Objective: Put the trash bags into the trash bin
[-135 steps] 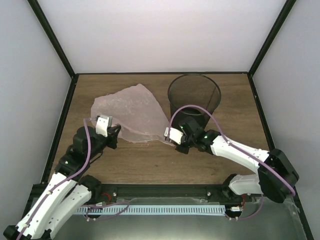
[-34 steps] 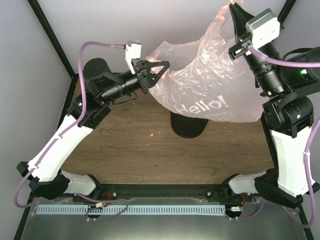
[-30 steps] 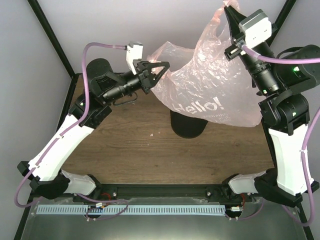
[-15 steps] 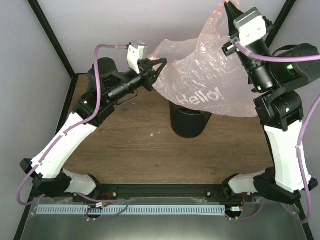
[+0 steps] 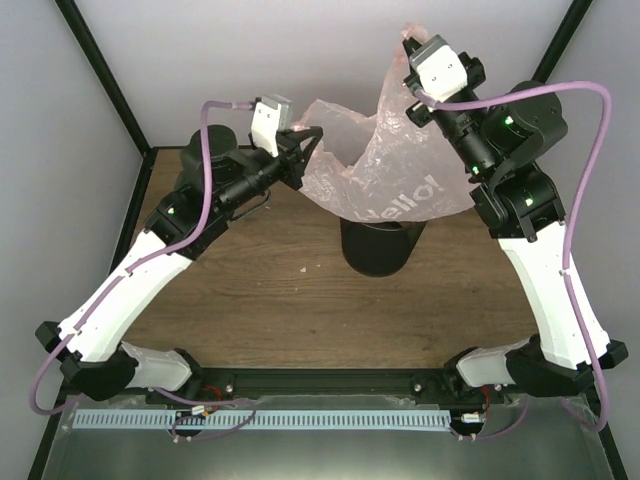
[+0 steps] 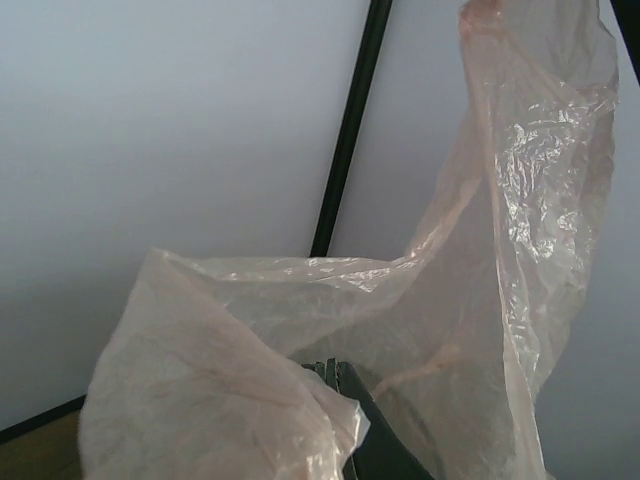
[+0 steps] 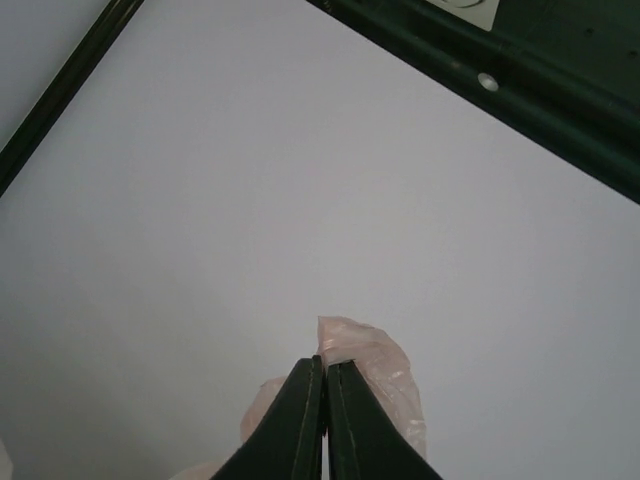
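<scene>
Slung between left gripper and right gripper, both pinched onto pink "hello!" bag; sags directly over black trash bin, right end higher.

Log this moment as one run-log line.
left gripper: shut on trash bag edge | right gripper: shut on bag top, raised | trash bin: upright beneath bag | bag: draped over bin mouth, unreleased
</scene>
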You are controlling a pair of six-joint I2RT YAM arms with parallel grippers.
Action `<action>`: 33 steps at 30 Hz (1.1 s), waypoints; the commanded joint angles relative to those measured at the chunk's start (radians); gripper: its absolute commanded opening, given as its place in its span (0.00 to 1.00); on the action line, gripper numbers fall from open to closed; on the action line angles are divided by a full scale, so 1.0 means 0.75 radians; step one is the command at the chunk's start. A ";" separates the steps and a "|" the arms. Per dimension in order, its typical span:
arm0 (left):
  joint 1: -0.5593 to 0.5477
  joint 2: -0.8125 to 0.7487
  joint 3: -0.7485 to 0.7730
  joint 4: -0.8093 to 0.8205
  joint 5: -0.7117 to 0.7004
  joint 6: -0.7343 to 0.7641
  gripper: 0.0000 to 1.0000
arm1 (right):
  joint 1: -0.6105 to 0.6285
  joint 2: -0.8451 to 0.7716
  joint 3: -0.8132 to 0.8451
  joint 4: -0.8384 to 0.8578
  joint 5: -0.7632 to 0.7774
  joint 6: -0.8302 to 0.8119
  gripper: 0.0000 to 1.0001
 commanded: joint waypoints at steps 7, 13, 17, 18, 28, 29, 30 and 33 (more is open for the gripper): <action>-0.001 -0.124 -0.086 -0.046 -0.198 0.032 0.04 | -0.007 -0.006 0.041 -0.232 0.036 0.211 0.29; 0.003 -0.112 -0.108 -0.056 -0.253 -0.010 0.04 | -0.127 -0.119 -0.134 -0.434 -0.166 0.432 0.78; 0.008 -0.090 -0.099 -0.062 -0.326 -0.031 0.04 | -0.341 -0.126 -0.171 -0.583 -0.399 0.512 0.84; 0.012 -0.087 -0.096 -0.064 -0.355 -0.032 0.04 | -0.407 -0.126 -0.177 -0.612 -0.473 0.528 0.85; 0.153 -0.065 -0.119 -0.131 -0.393 -0.070 0.04 | -0.868 -0.214 -0.329 -0.922 -1.059 0.442 1.00; 0.163 -0.062 -0.124 -0.123 -0.378 -0.075 0.04 | -0.875 -0.222 -0.325 -0.945 -1.077 0.429 1.00; 0.171 -0.057 -0.121 -0.117 -0.364 -0.076 0.04 | -0.876 -0.230 -0.314 -0.966 -1.083 0.421 1.00; 0.198 -0.039 -0.103 -0.124 -0.358 -0.077 0.04 | -0.877 -0.238 -0.247 -0.999 -1.035 0.424 1.00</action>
